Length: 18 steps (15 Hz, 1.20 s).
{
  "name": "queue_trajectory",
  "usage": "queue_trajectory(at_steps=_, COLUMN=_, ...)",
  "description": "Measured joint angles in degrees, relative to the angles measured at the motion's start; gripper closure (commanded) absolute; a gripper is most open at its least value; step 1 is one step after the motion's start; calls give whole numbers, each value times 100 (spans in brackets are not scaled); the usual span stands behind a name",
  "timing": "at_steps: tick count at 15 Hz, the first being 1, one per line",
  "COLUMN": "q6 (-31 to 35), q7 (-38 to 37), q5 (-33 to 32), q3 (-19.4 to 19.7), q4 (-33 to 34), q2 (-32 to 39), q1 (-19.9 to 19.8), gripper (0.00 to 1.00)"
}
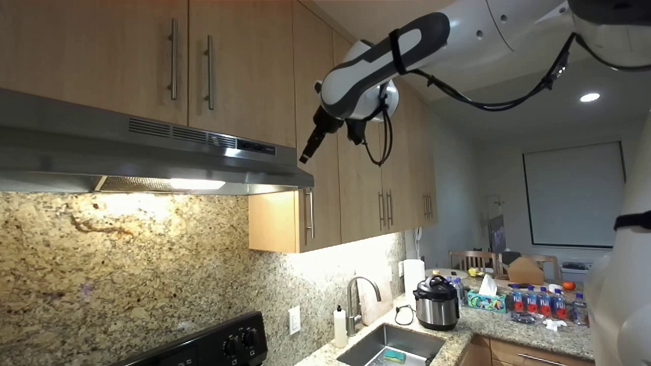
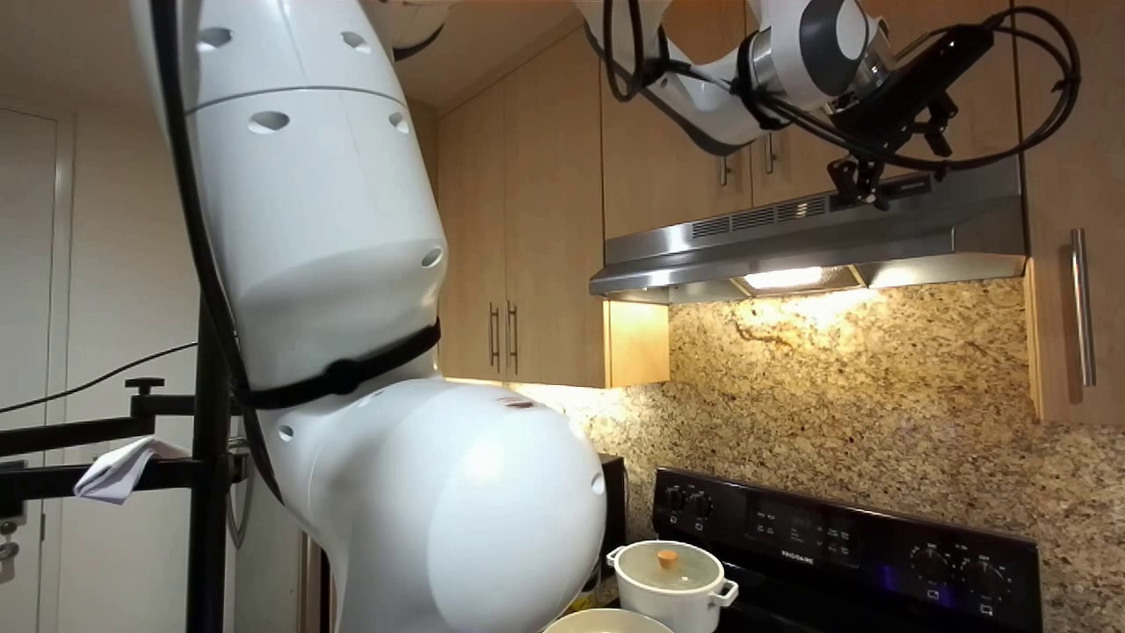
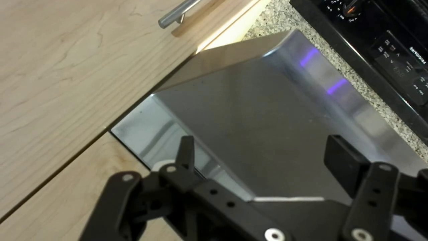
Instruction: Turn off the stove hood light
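Observation:
The stainless steel stove hood shows in both exterior views [image 1: 152,157] [image 2: 791,233] and fills much of the wrist view [image 3: 247,110]. Its light glows under the hood in both exterior views [image 1: 197,184] [image 2: 784,278]. A dark control panel [image 1: 256,147] sits at one end of the hood's front strip, beside the vents; in an exterior view my gripper partly covers it [image 2: 910,187]. My gripper [image 3: 264,157] is open and empty, pointing down at the hood front. It hangs in front of the hood near the panel end [image 1: 305,156], apparently apart from it. In the wrist view a finger hides the panel's switches.
Wooden cabinets with bar handles [image 1: 209,72] [image 2: 1083,308] stand above and beside the hood. The black stove [image 2: 800,536] lies below, with a white lidded pot [image 2: 670,585]. A black cable [image 2: 1068,88] loops from the wrist. A sink [image 1: 391,345] is beyond the stove.

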<state>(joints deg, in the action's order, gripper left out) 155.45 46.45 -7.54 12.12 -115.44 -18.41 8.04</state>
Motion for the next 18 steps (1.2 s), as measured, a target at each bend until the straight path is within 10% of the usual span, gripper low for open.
queue_trajectory(at_steps=18, q6=793, q7=-278, q5=1124, q3=1, q4=2117, q2=1795, q1=279, gripper=0)
